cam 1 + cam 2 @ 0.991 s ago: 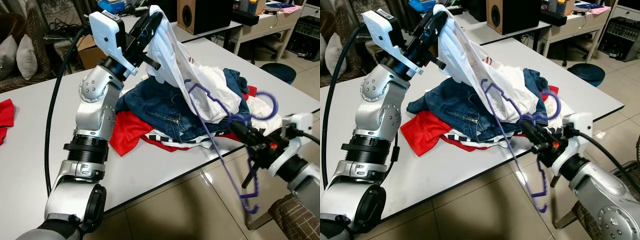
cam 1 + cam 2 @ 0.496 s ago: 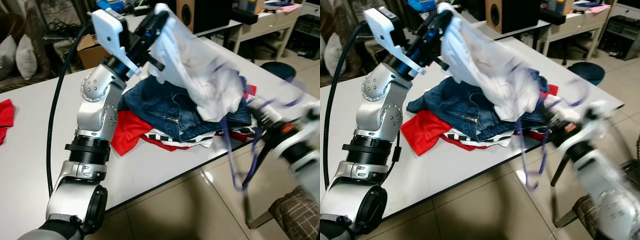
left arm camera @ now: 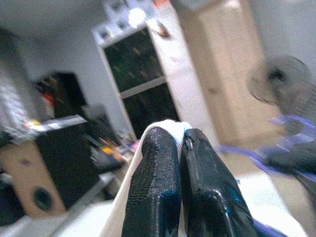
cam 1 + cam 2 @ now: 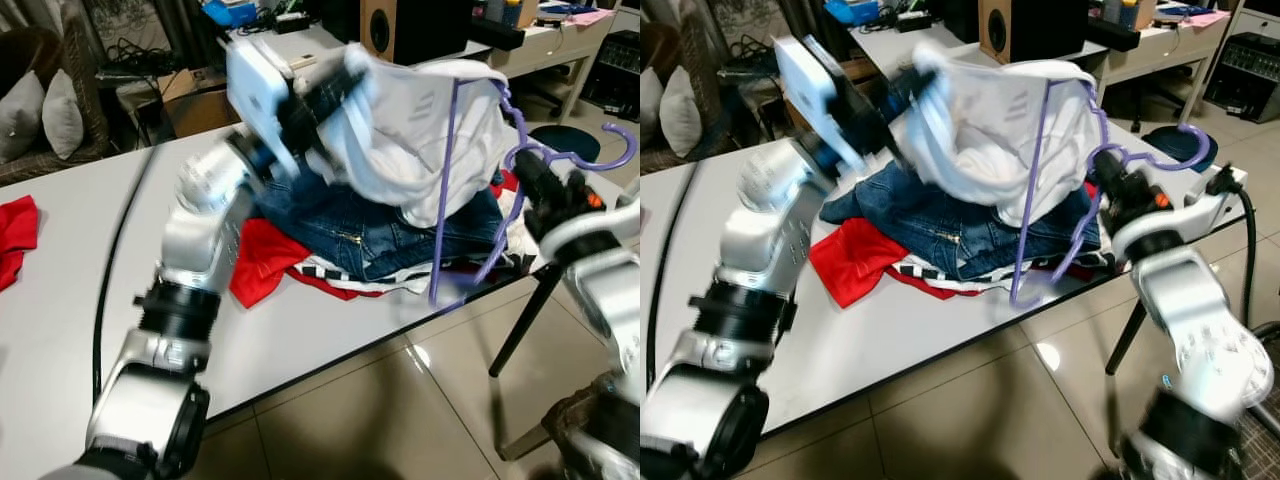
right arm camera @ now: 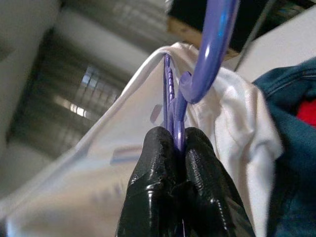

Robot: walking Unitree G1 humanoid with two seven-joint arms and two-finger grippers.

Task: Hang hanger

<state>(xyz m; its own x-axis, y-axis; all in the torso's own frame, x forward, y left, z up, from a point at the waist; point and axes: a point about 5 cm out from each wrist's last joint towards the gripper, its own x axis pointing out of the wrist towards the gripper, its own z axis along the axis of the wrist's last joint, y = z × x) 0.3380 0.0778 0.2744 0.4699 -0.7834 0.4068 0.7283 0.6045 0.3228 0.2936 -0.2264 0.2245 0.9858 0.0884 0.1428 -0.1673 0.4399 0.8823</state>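
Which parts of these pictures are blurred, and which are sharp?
Left eye view: the left claw and its silver arm are smeared; the pile of jeans is sharp. Right wrist view: the purple plastic hanger is crisp, background soft. Left wrist view: hazy.

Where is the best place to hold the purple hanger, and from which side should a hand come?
Probably at the neck below the hook, from the robot's right, where the right hand already pinches the hanger: that part juts clear of the white shirt.
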